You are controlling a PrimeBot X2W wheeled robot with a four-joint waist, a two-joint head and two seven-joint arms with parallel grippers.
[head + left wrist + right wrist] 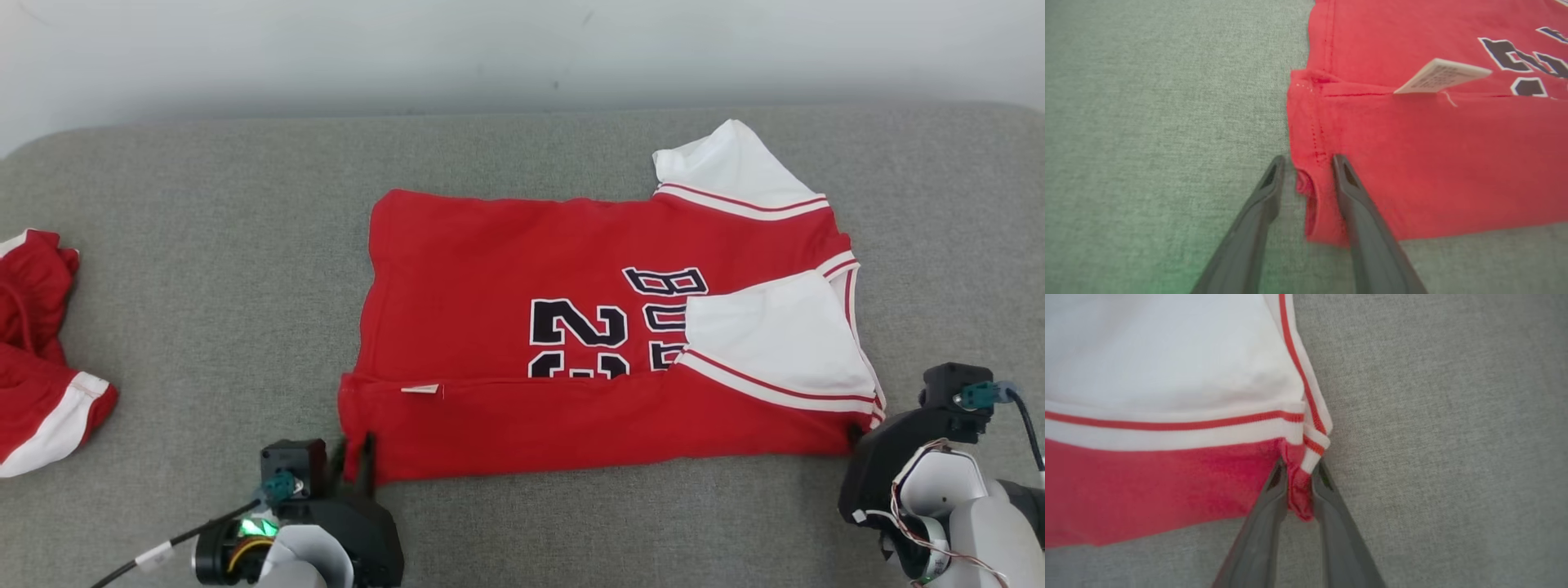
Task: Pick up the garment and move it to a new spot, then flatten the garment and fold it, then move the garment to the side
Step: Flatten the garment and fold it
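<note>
- Left fingers (1267, 188): I see them apart, straddling the near-left hem corner of the jersey (1433, 163). One finger lies on the red cloth. The other is on the bare surface (1147, 122), with a sliver of grey between it and the cloth. Not clamped.
- Right fingers (1276, 486): close together, clamped on a bunched bit of the jersey (1147, 490) at its near-right corner, where red cloth meets the white, red-striped trim.
- Head view: left fingers (369, 457) at the jersey's near-left corner. The right arm is at the near-right corner, tips mostly hidden by its own body.
- Jersey (490, 269): flat on the surface (204, 245), about centre, hem to the left, shoulders to the right.
- Near long edge is folded up over the front and covers the bottom of the black number.
- Label (420, 389) sticks out at that fold line near the hem end; it is white and tilted up in the left wrist view (1437, 75).
- Near sleeve (775, 343): white, folded in over the front, covering part of the lettering.
- Far sleeve (735, 175): white, sticking out at the far right.
- Second garment (41, 367): red with white trim, crumpled at the surface's left edge, well apart from the jersey.
</note>
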